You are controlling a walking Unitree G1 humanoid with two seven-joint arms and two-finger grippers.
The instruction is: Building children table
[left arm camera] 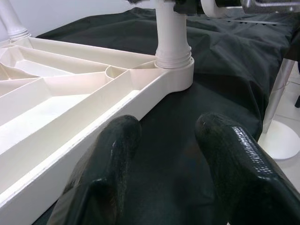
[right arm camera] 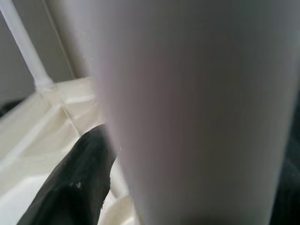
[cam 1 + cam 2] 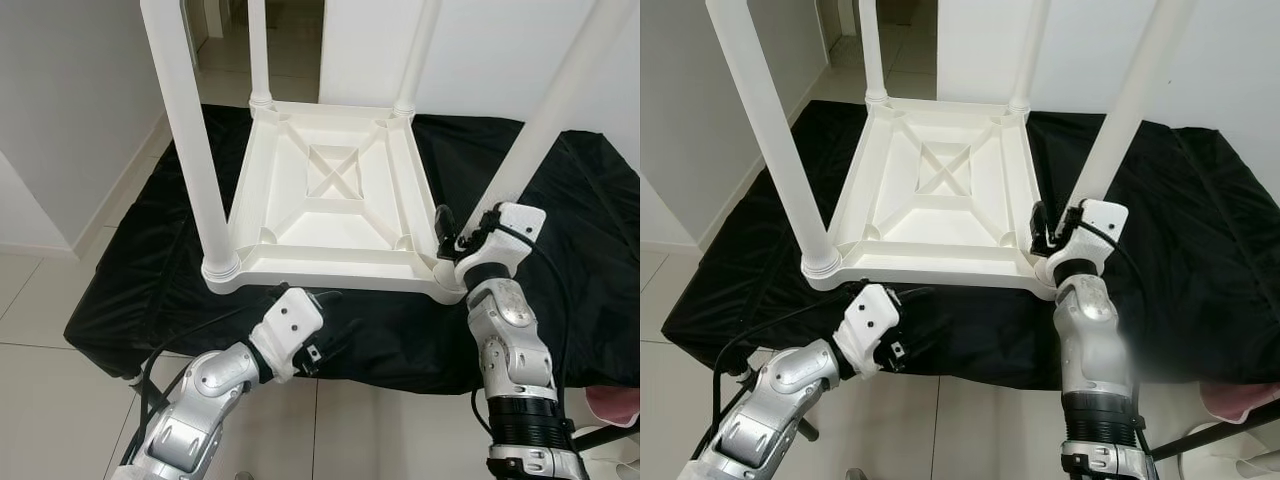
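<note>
Black cloth (image 3: 150, 260) bears the upturned, stiff, likely light table (image 3: 330, 190); right gripper (image 3: 452, 240) clamps the lower-right leg (image 3: 545, 125), left gripper (image 1: 164, 154) spread.

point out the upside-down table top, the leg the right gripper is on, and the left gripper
table top (image 3: 330, 215), left eye view, ribbed underside
near right leg (image 3: 545, 125), left eye view, mid shaft
left gripper (image 1: 164, 140), left wrist view, midway between its open fingertips

Both arms raised forward.
Left end effector (image 1: 164, 154) fingers spread apart, low; right end effector (image 3: 447, 238) clamped, farther right.
</note>
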